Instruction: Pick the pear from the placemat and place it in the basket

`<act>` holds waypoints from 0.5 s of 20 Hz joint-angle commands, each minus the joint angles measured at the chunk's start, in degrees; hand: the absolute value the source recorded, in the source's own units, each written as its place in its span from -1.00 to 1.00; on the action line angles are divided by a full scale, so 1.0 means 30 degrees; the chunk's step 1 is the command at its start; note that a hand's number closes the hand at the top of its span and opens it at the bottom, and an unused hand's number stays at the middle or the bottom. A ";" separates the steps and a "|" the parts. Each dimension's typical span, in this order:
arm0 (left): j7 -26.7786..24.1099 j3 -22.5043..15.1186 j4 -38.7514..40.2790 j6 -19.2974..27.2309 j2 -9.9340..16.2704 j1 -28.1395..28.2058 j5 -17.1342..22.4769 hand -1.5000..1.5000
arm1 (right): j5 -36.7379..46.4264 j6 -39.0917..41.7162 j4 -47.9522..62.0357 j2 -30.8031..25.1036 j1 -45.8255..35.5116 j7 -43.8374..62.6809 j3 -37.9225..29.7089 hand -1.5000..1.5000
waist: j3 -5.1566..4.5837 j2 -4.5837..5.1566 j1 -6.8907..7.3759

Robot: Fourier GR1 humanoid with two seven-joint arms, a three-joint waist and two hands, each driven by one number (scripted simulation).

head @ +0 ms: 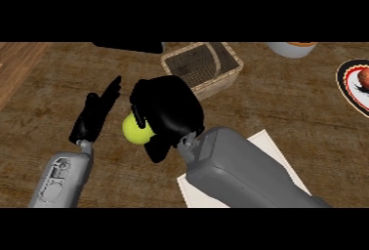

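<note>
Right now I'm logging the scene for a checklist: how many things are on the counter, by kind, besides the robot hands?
Pear: 1
Basket: 1
Placemat: 1
Plate: 1
Cup-like vessel: 1
Dark object at top edge: 1
Total: 6

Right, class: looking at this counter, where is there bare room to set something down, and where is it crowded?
Bare wood lies at the left of the counter, beyond the left hand, and between the basket and the plate at the right edge. It is crowded in the middle: the right hand holds the pear just short of the basket, above the white placemat.
</note>
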 commanded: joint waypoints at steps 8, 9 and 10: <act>-0.0161 0.0785 0.0882 0.0054 0.0590 -0.0497 0.0109 0.00 | -0.5138 -0.6271 0.0764 0.0042 -1.0684 0.7894 -0.1399 1.00 | -0.0076 -0.0114 -0.0539; -0.0006 0.0372 0.0355 0.0192 0.0203 -0.0139 -0.0023 0.00 | -0.5247 -0.6601 0.1258 0.0042 -1.1798 0.8586 -0.1838 1.00 | -0.0081 -0.0245 -0.0310; -0.0004 0.0265 0.0521 0.0270 0.0142 -0.0070 -0.0176 0.00 | -0.5798 -0.6731 0.2021 0.0042 -1.2842 0.9148 -0.1866 1.00 | -0.0083 -0.0191 -0.0514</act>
